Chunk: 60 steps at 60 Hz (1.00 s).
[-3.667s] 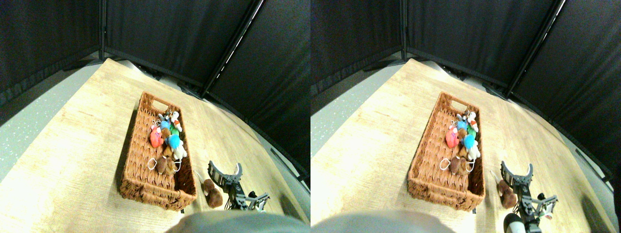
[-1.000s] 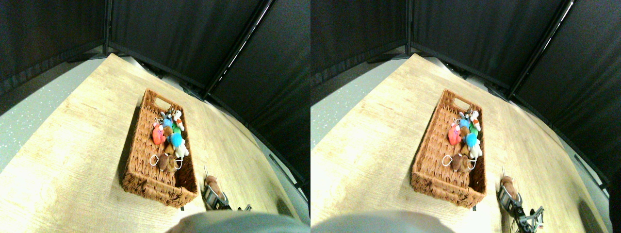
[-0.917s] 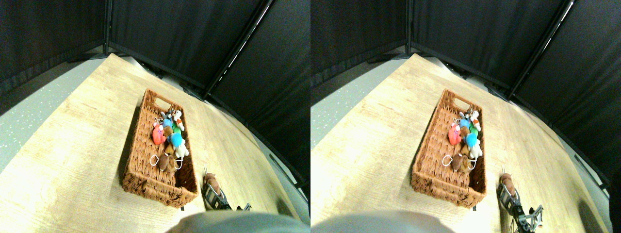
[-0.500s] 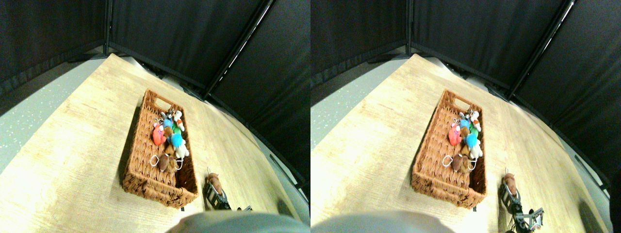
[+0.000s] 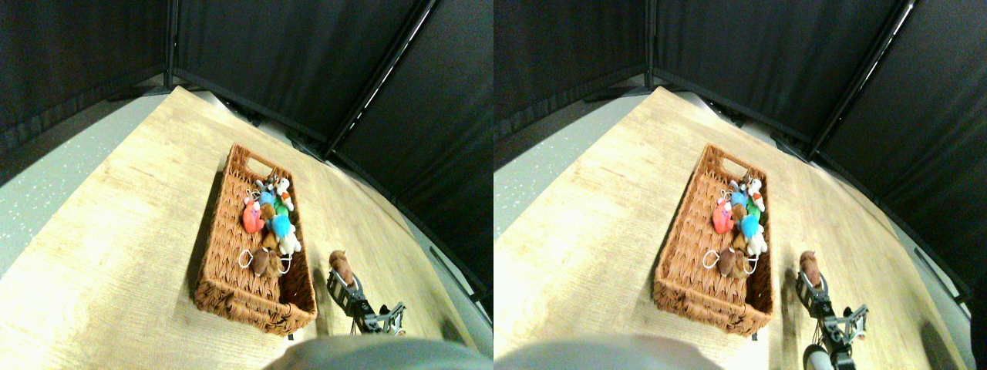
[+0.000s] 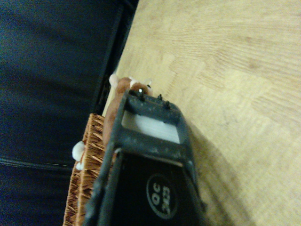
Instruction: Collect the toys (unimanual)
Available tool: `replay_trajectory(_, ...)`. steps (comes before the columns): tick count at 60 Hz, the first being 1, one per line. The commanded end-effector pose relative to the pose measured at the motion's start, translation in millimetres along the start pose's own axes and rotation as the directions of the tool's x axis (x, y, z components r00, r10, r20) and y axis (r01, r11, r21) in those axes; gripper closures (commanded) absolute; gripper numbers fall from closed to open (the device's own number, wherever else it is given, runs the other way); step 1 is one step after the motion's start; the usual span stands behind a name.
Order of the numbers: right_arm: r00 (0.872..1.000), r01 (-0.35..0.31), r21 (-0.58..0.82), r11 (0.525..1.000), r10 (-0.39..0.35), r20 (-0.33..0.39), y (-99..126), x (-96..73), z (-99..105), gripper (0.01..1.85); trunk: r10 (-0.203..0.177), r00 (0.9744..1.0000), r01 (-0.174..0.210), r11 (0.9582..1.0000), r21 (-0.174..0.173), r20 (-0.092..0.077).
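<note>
Right tool [image 5: 340,279]: clamped on small brown plush toy [image 5: 340,266], lower right of frame. Woven brown wicker basket [image 5: 224,254] alongside, centre frame, on pale wood desk [image 5: 116,247].

A brown wicker basket [image 5: 224,254] lies lengthwise on the pale wood-grain bench [image 5: 116,254], a handle slot cut in its far end wall. Black curtain panels [image 5: 293,62] stand behind the bench, with speckled grey floor [image 5: 46,185] alongside it.
</note>
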Motion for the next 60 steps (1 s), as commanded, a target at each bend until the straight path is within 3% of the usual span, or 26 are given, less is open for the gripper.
replay_trajectory(1, 0.998, -0.070, -0.027, 0.997, 0.070, -0.006, 22, 1.6, -4, 1.80, 0.006, 0.9999, -0.005, 0.9997, -0.024, 0.015)
replay_trajectory(14, 0.989, -0.115, -0.040, 0.993, 0.111, -0.099, 45, 3.9, -17, 1.80, 0.012, 0.9996, -0.010, 0.9990, -0.043, 0.025)
replay_trajectory(22, 0.974, -0.154, -0.049, 0.987, 0.143, -0.173, 59, 6.2, -26, 1.80, 0.020, 0.9993, -0.018, 0.9982, -0.057, 0.032)
replay_trajectory(26, 0.974, -0.164, -0.084, 0.983, 0.149, -0.169, 66, 5.1, -30, 1.80, 0.026, 0.9991, -0.023, 0.9978, -0.062, 0.034)
replay_trajectory(34, 0.953, -0.236, -0.114, 0.965, 0.207, -0.221, 80, 3.9, -43, 1.80, 0.033, 0.9985, -0.030, 0.9969, -0.073, 0.043)
replay_trajectory(42, 0.947, -0.239, -0.103, 0.966, 0.208, -0.246, 92, 1.6, -55, 1.80, 0.043, 0.9976, -0.039, 0.9959, -0.082, 0.054)
replay_trajectory(47, 0.931, -0.278, -0.139, 0.951, 0.230, -0.284, 100, 0.5, -64, 1.80, 0.050, 0.9969, -0.044, 0.9950, -0.089, 0.061)
replay_trajectory(56, 0.922, -0.273, -0.106, 0.956, 0.228, -0.313, 109, -2.0, -76, 1.80, 0.063, 0.9955, -0.056, 0.9933, -0.101, 0.070)
replay_trajectory(58, 0.900, -0.298, -0.083, 0.951, 0.251, -0.356, 110, -2.2, -81, 1.80, 0.068, 0.9950, -0.060, 0.9927, -0.105, 0.073)
replay_trajectory(60, 0.901, -0.304, -0.105, 0.947, 0.249, -0.356, 110, -1.3, -85, 1.80, 0.072, 0.9946, -0.064, 0.9920, -0.109, 0.074)
